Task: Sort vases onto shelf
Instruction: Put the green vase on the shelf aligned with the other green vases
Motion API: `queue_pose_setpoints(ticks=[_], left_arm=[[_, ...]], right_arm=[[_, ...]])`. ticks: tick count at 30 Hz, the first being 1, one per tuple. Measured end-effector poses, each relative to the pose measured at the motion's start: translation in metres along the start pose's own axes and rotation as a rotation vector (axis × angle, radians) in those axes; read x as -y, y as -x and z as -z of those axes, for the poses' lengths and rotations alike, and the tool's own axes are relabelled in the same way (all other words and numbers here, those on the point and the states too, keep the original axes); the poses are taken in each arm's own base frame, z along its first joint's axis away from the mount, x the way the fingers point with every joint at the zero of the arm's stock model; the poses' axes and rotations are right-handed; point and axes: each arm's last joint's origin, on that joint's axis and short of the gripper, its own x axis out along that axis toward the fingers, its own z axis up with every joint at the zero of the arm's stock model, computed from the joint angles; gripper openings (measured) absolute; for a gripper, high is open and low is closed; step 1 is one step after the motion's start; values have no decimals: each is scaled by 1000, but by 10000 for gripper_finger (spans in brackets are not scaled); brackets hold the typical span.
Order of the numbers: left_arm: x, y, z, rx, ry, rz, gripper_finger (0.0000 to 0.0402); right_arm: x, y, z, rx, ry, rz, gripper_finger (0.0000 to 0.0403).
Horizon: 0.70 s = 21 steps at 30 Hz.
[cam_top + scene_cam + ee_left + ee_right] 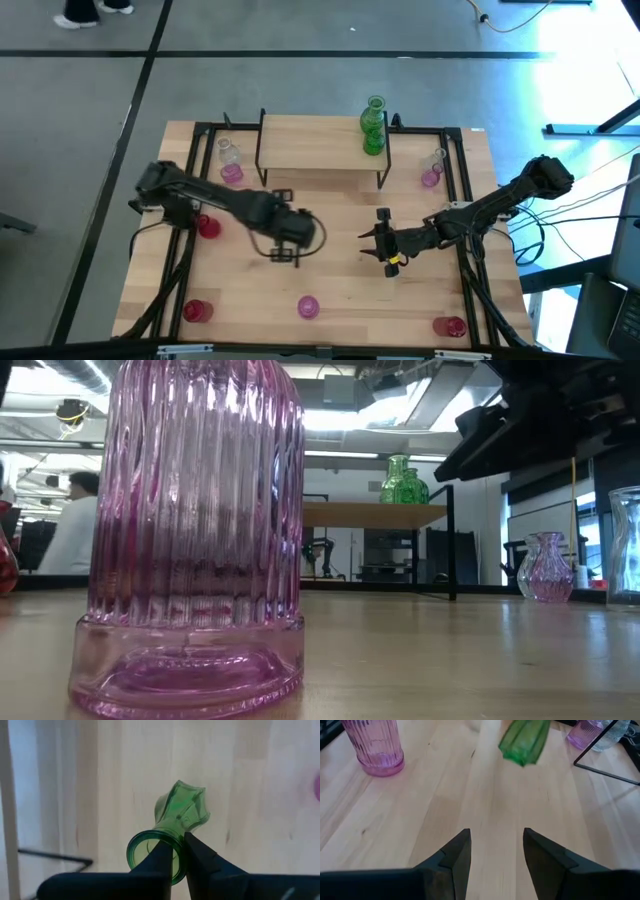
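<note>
My left gripper hangs over the table's middle, shut on a green glass vase that dangles below it. The right wrist view shows that vase's body in the air. From above, the gripper hides it. My right gripper waits open to its right, above bare wood. The shelf stands at the far middle, with green vases upright on its right end. My left gripper holds the green vase by the rim of its mouth. One finger sits inside the mouth and the other outside against the neck. The fingers point steeply down. The vase hangs below them, mouth up and slightly tilted, clear of the table.
Pink and clear vases stand beside the shelf's left legs and right legs. A red vase is under the left arm. Along the near edge stand a red one, a ribbed pink one and another.
</note>
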Motion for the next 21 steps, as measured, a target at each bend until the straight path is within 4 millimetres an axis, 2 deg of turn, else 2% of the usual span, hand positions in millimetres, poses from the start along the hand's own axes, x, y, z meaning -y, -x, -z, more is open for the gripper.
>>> queue_pose_setpoints(ticks=[6, 11, 14, 21], left_arm=[[2, -32, -32, -43, -79, 10, 22], [9, -53, -44, -67, -120, 9, 24], [12, -59, -46, -79, -122, 17, 25], [13, -59, -49, -41, -105, 41, 28]], right_arm=[[0, 0, 2, -16, 1, 0, 163], [0, 0, 2, -17, -1, 0, 163], [0, 0, 2, -22, -8, -1, 163], [0, 0, 2, -23, -22, -1, 163]])
